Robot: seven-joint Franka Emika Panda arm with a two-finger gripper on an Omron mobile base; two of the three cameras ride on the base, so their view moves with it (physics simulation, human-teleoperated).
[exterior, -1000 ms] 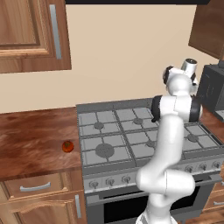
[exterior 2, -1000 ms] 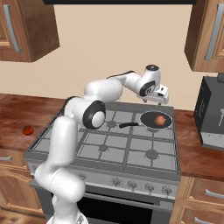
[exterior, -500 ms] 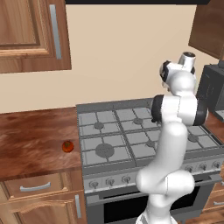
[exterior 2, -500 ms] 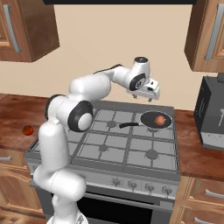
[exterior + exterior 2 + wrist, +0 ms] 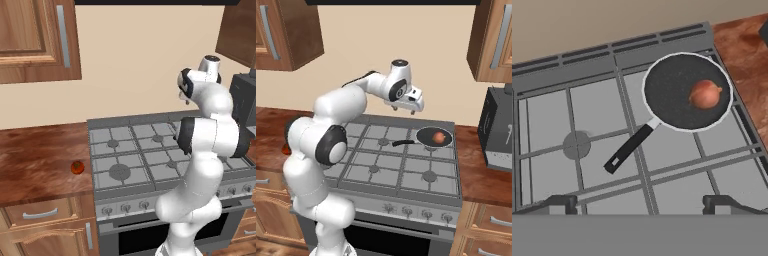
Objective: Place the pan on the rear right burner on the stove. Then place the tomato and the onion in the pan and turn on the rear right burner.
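The black pan [image 5: 684, 92] sits over the rear right burner of the grey stove [image 5: 406, 175], its handle [image 5: 629, 147] pointing toward the middle of the range. The reddish-pink onion [image 5: 705, 94] lies inside the pan [image 5: 433, 137], right of centre. On the wooden counter left of the stove [image 5: 125, 150] rests the red tomato [image 5: 77, 167]. My gripper [image 5: 403, 110] hangs open and holds nothing, above the rear middle of the stove, left of the pan. Its fingertips [image 5: 562, 202] stand wide apart in the hand view. The burner itself is hidden under the pan.
A dark appliance [image 5: 500, 130] stands on the counter right of the stove. Knobs [image 5: 416, 212] line the stove's front. Wooden wall cabinets [image 5: 35, 40] hang above the left counter [image 5: 35, 160].
The hand has swung left from above the pan toward the rear middle of the stove, jaws still open. Pan, onion and tomato have stayed put.
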